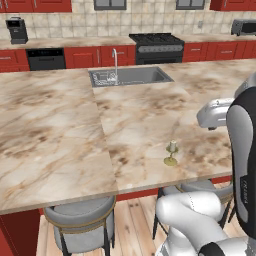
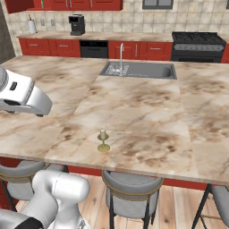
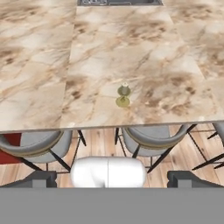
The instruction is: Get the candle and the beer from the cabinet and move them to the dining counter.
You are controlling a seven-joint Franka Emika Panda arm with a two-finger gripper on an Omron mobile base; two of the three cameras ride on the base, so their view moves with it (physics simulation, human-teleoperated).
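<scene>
The candle, a cream stub on a brass holder, stands upright on the dining counter, close to its near edge. My gripper hangs back from that edge, above the stools, and looks at the candle from a distance. Its fingertips stand far apart with nothing between them, so it is open. The beer is out of view. Red wall cabinet doors show at the far wall.
An inset steel sink with a tap lies at the counter's far side. Grey round stools stand under the near edge. A stove, coffee machine and red drawers line the back wall.
</scene>
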